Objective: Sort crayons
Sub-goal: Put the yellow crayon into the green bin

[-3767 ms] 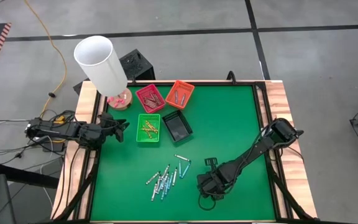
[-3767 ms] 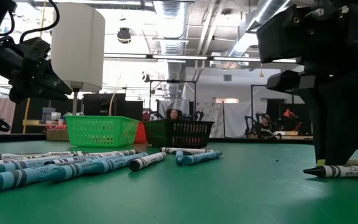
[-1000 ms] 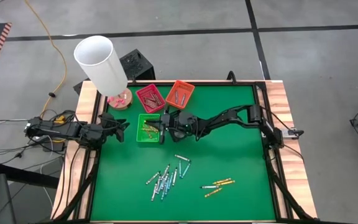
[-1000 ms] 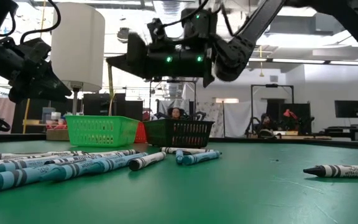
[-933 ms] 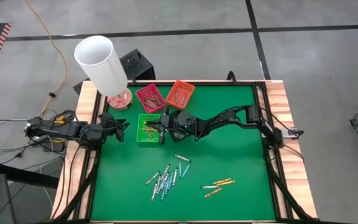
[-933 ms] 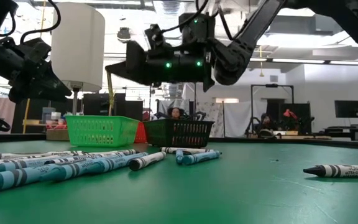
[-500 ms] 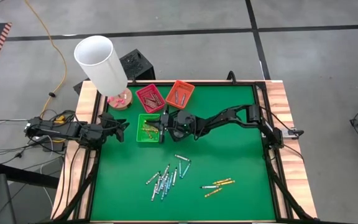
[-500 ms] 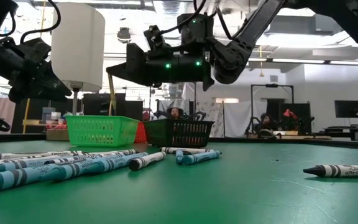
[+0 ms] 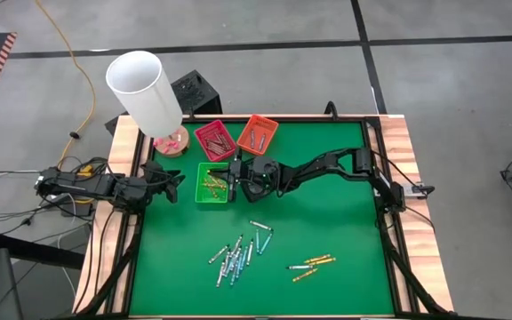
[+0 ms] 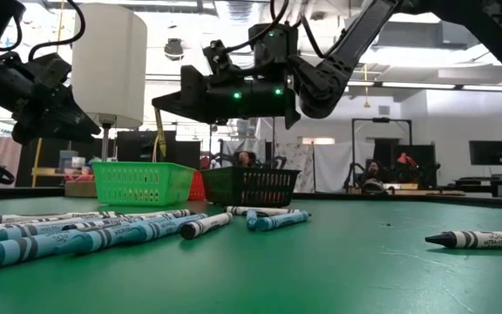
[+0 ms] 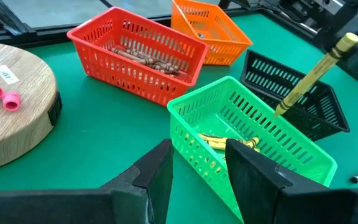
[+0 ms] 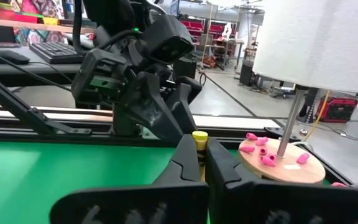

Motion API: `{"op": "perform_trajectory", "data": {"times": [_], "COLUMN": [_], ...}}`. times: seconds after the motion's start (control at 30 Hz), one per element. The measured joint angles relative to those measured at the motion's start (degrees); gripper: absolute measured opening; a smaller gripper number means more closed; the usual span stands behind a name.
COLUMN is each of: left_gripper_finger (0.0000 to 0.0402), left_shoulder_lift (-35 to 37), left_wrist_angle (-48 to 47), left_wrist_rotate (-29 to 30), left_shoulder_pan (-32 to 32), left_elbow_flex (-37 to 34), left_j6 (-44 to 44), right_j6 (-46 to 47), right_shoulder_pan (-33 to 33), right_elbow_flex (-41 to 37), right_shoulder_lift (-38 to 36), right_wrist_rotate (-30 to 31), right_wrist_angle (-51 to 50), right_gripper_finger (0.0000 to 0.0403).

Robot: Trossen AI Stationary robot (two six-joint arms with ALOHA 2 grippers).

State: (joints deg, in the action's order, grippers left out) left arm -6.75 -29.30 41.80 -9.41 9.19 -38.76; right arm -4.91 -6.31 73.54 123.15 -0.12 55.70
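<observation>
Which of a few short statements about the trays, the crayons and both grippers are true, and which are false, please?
1. The right gripper is shut on a yellow crayon above the green tray. True.
2. The green tray is empty. False: yellow crayons lie in it.
3. The left gripper hovers near the table's left edge, holding nothing. True.
4. The red tray stands nearer the loose blue crayons than the green tray does. False: it stands farther back, beside the orange tray.
5. A few yellow crayons lie loose on the mat. True.
</observation>
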Motion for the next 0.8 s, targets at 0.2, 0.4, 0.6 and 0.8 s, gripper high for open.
{"op": "perform_trajectory", "data": {"times": [0.2, 0.4, 0.6, 0.8], "left_gripper_finger": [0.0137, 0.0137, 0.0137, 0.0137], "left_shoulder_lift": [0.0, 0.0, 0.0, 0.0], "left_wrist_angle": [0.0, 0.0, 0.0, 0.1], "left_wrist_rotate": [0.0, 0.0, 0.0, -0.3], "left_shoulder_pan": [0.0, 0.0, 0.0, 0.0], "left_elbow_flex": [0.0, 0.0, 0.0, 0.0], "left_j6": [0.1, 0.5, 0.5, 0.4], "right_j6": [0.1, 0.4, -1.3, -1.2], "right_shoulder_pan": [-0.1, -0.2, -0.1, -0.1], "right_elbow_flex": [0.0, 0.0, 0.2, 0.3], "right_shoulder_lift": [0.0, 0.0, 0.8, 2.9], "right_wrist_rotate": [0.0, -0.2, -0.2, -0.3], "right_wrist_angle": [-1.8, -2.9, -1.7, -1.1], "right_gripper_finger": [0.0001, 0.0001, 0.0001, 0.0001]}}
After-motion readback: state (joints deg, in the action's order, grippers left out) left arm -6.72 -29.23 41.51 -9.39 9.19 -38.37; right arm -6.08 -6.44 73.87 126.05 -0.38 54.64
